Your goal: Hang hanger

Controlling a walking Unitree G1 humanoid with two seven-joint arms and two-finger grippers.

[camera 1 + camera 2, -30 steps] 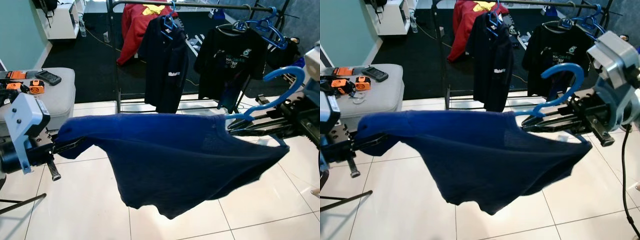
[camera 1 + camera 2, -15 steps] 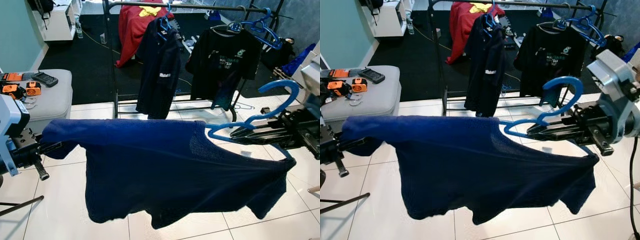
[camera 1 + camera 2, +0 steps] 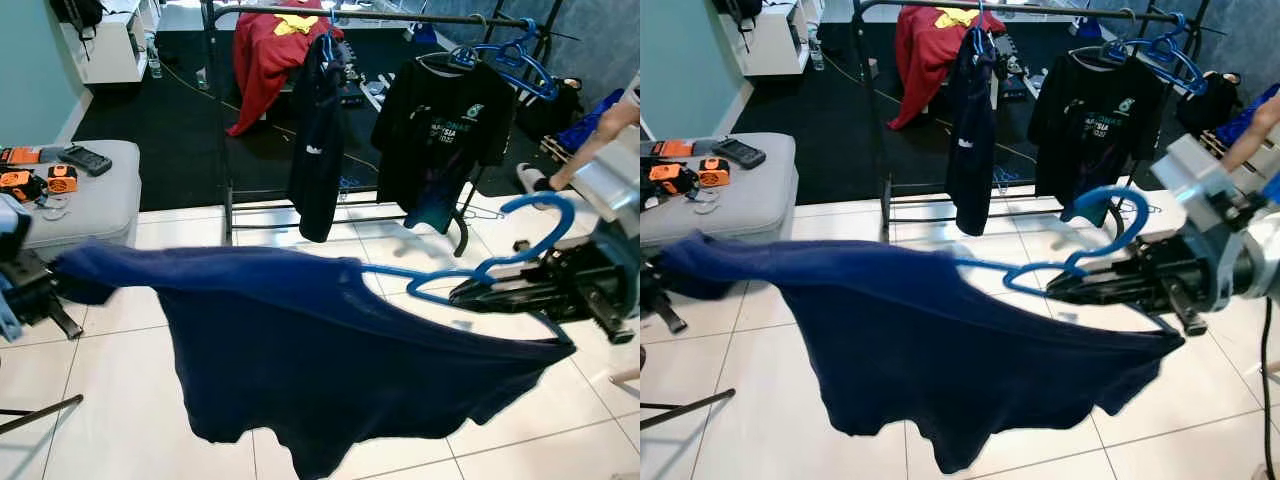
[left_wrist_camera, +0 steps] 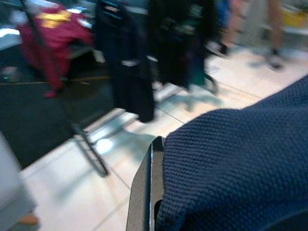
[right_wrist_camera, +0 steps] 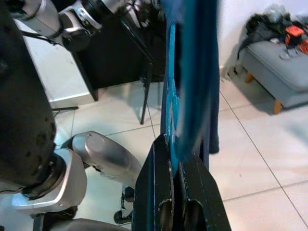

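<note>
Since 1.0 s ago the shirt (image 3: pixel 330 350) has spread wider and the right gripper (image 3: pixel 1065 290) sits lower. Right gripper clenched on the blue hanger (image 3: pixel 1080 255); left gripper (image 3: pixel 40 295) grasps the shirt's sleeve end (navy knit, sagging between both arms). White tile floor (image 3: pixel 110 400); rack (image 3: pixel 300 15) with dark shirts beyond; grey ottoman (image 3: pixel 90 205).

Blue hanger (image 3: pixel 500 262) lies nearly level in midair inside a stretched navy shirt (image 3: pixel 320 350)

Both arms outstretched; right gripper (image 3: pixel 1060 290) jaws clamped; left gripper (image 3: pixel 45 290) likewise
</note>
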